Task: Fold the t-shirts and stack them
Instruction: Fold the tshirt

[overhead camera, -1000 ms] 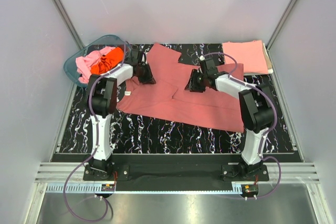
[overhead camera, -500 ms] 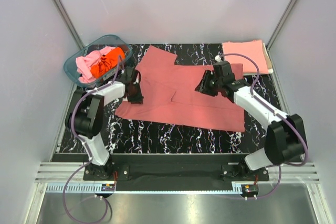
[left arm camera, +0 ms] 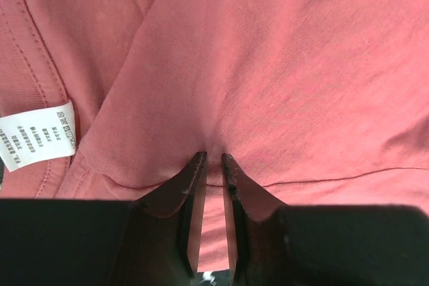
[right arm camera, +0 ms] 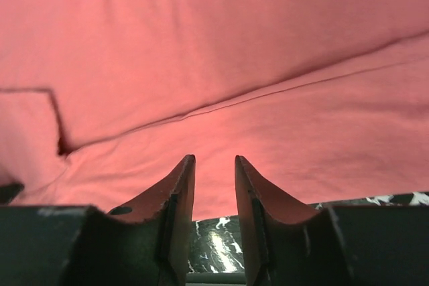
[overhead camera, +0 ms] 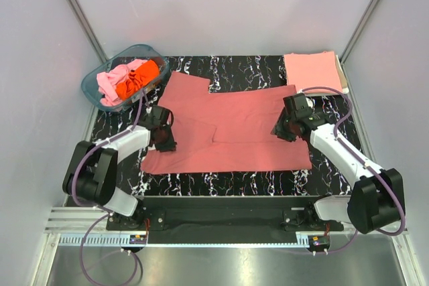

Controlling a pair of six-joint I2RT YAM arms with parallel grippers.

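Observation:
A brick-red t-shirt (overhead camera: 234, 125) lies spread flat across the middle of the black marbled table, one sleeve toward the back left. My left gripper (overhead camera: 164, 142) sits on its left side. In the left wrist view the left gripper (left arm camera: 213, 157) is shut on a small pucker of the shirt (left arm camera: 301, 65), beside the white neck label (left arm camera: 37, 135). My right gripper (overhead camera: 281, 132) is raised over the shirt's right part. In the right wrist view the right gripper (right arm camera: 214, 159) stands open, with smooth cloth (right arm camera: 201, 45) beyond the tips and bare table between the fingers.
A folded salmon-pink t-shirt (overhead camera: 312, 72) lies at the back right corner. A teal plastic tub (overhead camera: 92, 88) at the back left holds a crumpled pink t-shirt (overhead camera: 110, 85) and an orange one (overhead camera: 137, 78). Grey walls enclose the table on three sides.
Both arms swung outward and toward the near edge. The red shirt went from skewed and rumpled to flat and square. The left gripper kept its hold on the cloth.

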